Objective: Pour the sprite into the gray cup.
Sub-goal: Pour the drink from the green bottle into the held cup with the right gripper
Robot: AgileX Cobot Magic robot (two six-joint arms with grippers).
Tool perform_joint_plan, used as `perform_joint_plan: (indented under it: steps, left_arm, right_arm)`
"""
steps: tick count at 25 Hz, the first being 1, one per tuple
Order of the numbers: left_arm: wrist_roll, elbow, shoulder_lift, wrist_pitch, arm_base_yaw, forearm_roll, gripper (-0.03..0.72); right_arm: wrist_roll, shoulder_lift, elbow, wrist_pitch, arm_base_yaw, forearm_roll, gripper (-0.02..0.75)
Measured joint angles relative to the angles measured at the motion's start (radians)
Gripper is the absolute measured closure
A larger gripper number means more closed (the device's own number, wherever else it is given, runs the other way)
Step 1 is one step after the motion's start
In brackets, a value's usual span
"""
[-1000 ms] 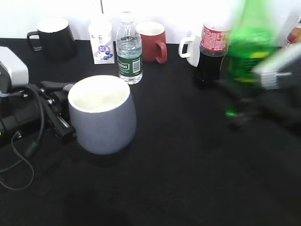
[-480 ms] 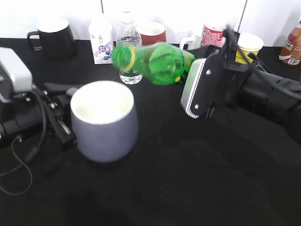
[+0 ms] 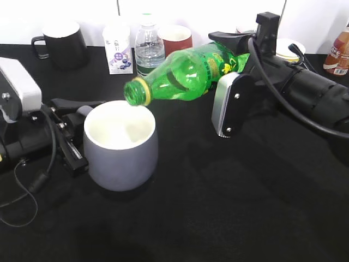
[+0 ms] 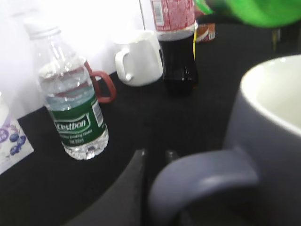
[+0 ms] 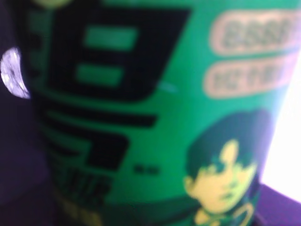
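The sprite is a bright green bottle with a yellow neck ring. It lies tilted, with its open mouth just above the far rim of the gray cup. My right gripper is shut on the bottle's lower body. The bottle's green label fills the right wrist view and hides the fingers. My left gripper is shut on the cup's handle at the cup's left side. Its fingertips show beside the handle. The cup's white inside looks empty, and no liquid shows at the bottle's mouth.
Along the back stand a black mug, a small white carton, a clear water bottle and a dark red mug. A cola bottle and a white mug stand further right. A paper cup is behind my right arm.
My right gripper has carried the sprite from upright at the right over to the left and tipped it. Its mouth has dropped to the cup's rim. The cup and left gripper moved only slightly.
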Motion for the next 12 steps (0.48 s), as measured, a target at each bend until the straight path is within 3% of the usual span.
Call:
perform_joint_plan:
  steps: [12]
  left_arm:
    - [0.0,0.0,0.0,-0.011,0.0,0.03,0.615]
  right_arm:
    - [-0.17,0.0,0.0,-0.052,0.0,0.063,0.322]
